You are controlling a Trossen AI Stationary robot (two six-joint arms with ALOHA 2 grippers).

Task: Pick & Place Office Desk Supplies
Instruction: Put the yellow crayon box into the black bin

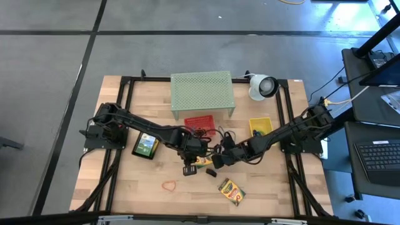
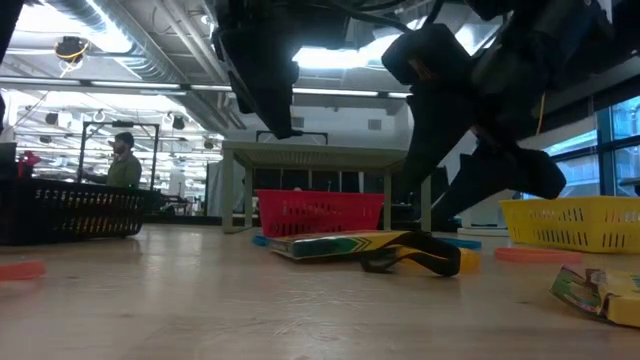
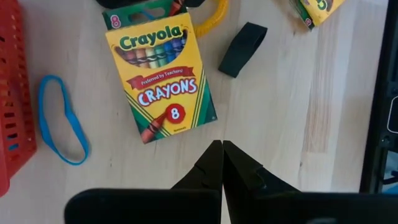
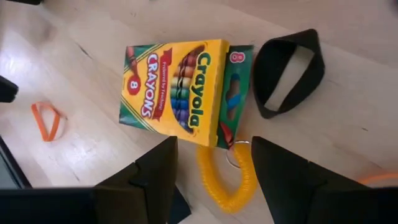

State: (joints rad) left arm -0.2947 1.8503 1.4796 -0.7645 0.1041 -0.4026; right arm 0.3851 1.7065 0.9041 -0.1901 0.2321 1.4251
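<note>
Hovering over crayon box: right tool half open, empty; left tool shut, empty.

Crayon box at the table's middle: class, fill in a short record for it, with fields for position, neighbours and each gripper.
item: crayon box
position: flat on the table, face up
neighbours: yellow coil at its green end; black band and blue rubber band nearby
left gripper: shut, empty, above the box
right gripper: open, over the yellow coil
</note>
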